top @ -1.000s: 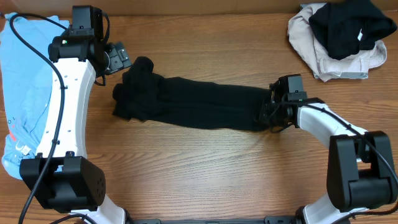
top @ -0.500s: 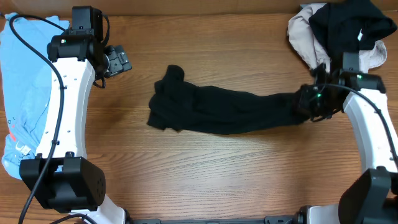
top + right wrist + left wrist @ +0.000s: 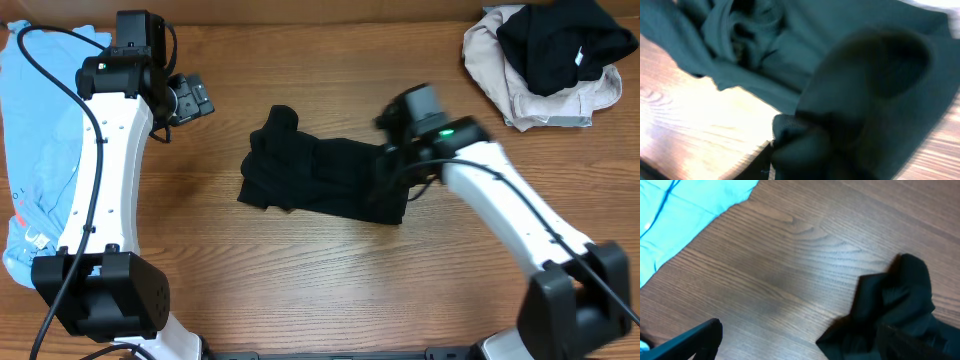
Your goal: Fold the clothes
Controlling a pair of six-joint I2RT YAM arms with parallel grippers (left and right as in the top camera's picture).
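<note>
The long black garment (image 3: 320, 180) lies bunched in the middle of the table, its right end doubled back over its middle. My right gripper (image 3: 397, 168) is at that doubled end and opening to let go of the fabric. In the right wrist view black cloth (image 3: 850, 85) fills the frame and hides the gripper's (image 3: 805, 162) jaws. My left gripper (image 3: 190, 98) is open and empty above bare wood, left of the garment's left end (image 3: 900, 300). The light blue T-shirt (image 3: 40, 150) lies at the left edge and shows in the left wrist view (image 3: 680, 210).
A beige piece (image 3: 500, 70) with another black piece (image 3: 560, 40) on top lies heaped at the back right corner. The wooden table (image 3: 300, 290) shows bare along the front. The left arm's cable (image 3: 60, 90) hangs over the blue T-shirt.
My right gripper pulled the garment to the right, then swung back left with its right end, doubling it over the middle. The left arm has stayed where it was.
</note>
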